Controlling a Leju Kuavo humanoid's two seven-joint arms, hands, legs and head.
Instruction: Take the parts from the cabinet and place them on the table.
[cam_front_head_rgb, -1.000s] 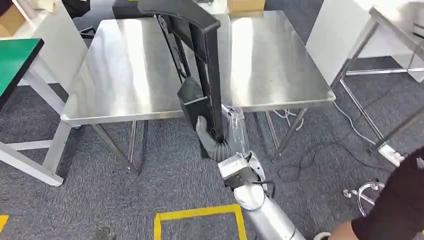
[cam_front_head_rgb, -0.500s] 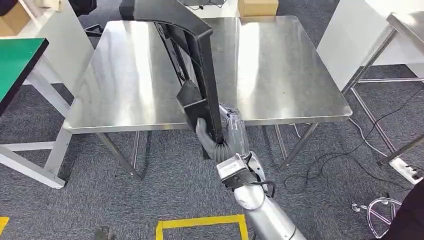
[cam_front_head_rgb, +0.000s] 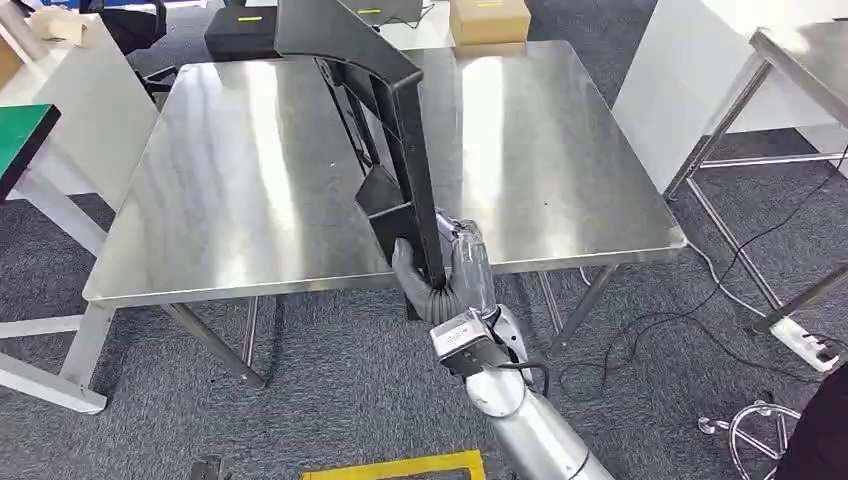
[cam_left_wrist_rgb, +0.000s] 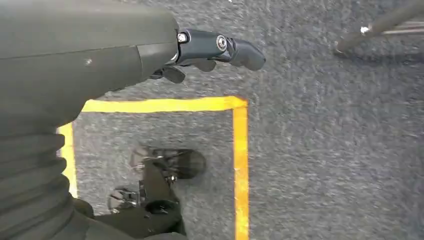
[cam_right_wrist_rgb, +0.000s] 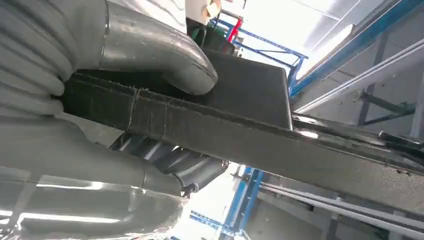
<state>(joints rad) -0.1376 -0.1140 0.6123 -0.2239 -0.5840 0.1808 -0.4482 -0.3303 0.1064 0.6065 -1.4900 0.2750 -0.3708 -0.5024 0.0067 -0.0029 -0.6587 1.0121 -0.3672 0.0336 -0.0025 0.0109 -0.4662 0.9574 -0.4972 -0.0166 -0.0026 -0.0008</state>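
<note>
A long black bracket-shaped part (cam_front_head_rgb: 395, 130) stands nearly upright over the near edge of the steel table (cam_front_head_rgb: 230, 180), its wide top end leaning toward the table's far side. My right hand (cam_front_head_rgb: 445, 270) grips its lower end from below the table edge. In the right wrist view the thumb (cam_right_wrist_rgb: 150, 50) and the darker fingers (cam_right_wrist_rgb: 170, 162) wrap the black part (cam_right_wrist_rgb: 250, 135). My left hand (cam_left_wrist_rgb: 210, 47) hangs over grey carpet, its dark fingers held together with nothing in them.
A cardboard box (cam_front_head_rgb: 488, 18) and a black case (cam_front_head_rgb: 240, 32) lie beyond the table's far edge. A green-topped bench (cam_front_head_rgb: 25, 135) stands at left, a steel frame (cam_front_head_rgb: 760, 120) at right. Cables (cam_front_head_rgb: 700, 300) trail on the carpet; yellow floor tape (cam_front_head_rgb: 390, 466) lies near my feet.
The camera has moved closer to the table, so the whole scene shifted. My right hand still holds the black part, which now reaches further over the tabletop.
</note>
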